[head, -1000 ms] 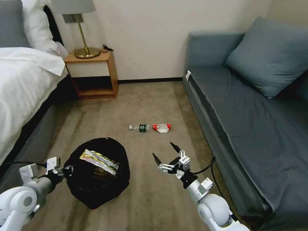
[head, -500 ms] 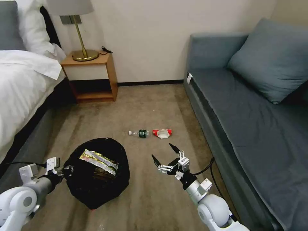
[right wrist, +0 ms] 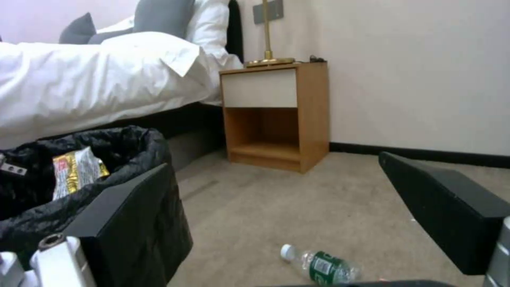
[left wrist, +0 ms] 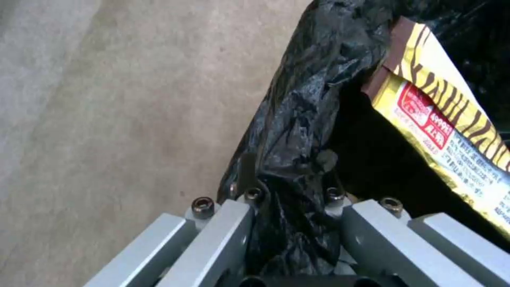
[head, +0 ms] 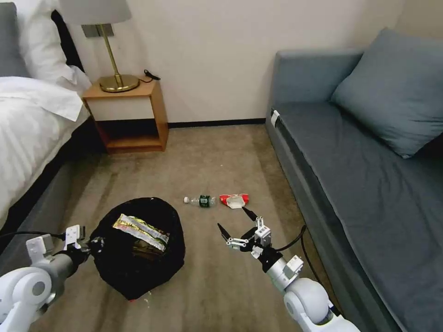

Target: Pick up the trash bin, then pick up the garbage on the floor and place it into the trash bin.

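Status of the clean-up, with the trash bin [head: 137,249] as reference. My left gripper [head: 87,243] is clamped on the left rim of the bin, the crinkled black liner pinched between its fingers [left wrist: 223,235] (the left wrist view shows the plastic bunched in that gap), so I judge the first step, taking hold of the bin, as done. Inside the bin lies the yellow-silver snack wrapper [head: 140,229], propped against the liner; something brownish sits beneath it, too dark to identify. Two pieces remain on the carpet [head: 207,157] beyond the bin, toward the wall: the clear bottle [head: 200,201] with its green label, lying on its side, and, just beside it on the sofa [head: 350,184] side, the red-and-white wrapper [head: 234,200]. My right gripper [head: 236,220] hangs above the floor between the bin and the sofa, spread wide and holding nothing, its far fingertip near the red-and-white wrapper. Remaining, by my estimate: both floor pieces.
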